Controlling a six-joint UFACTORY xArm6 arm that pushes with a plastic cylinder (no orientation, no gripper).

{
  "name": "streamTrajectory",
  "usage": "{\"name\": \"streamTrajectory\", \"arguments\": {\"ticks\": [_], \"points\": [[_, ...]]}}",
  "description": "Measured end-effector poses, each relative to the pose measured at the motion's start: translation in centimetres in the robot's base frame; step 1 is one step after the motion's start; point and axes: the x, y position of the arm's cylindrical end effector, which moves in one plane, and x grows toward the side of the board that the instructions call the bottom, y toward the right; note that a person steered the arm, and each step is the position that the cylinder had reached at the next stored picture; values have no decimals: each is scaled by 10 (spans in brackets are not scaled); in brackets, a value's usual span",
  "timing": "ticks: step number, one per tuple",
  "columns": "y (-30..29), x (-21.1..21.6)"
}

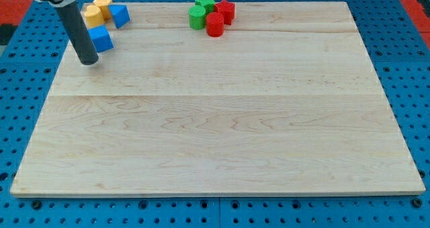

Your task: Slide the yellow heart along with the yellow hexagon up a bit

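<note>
Two yellow blocks sit at the board's top left: one [103, 2] further up and one [93, 15] just below and left of it; the lower one is the heart and the upper one the hexagon. A blue block [119, 15] touches them on the right. Another blue block [101, 38] lies below them. My tip [89, 62] is on the board just below and left of the lower blue block, close to it. The rod rises up and to the left out of view.
A cluster at the top centre holds a green star [205, 0], a green cylinder [197, 17], a red cylinder [215, 25] and a red block [225, 11]. The wooden board [215, 120] lies on a blue pegboard table.
</note>
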Motion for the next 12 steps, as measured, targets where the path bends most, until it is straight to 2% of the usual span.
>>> {"name": "streamTrajectory", "arguments": {"ticks": [2, 5, 7, 9, 12], "points": [[0, -53], [-4, -32], [-39, -64], [-40, -68], [-39, -99]]}}
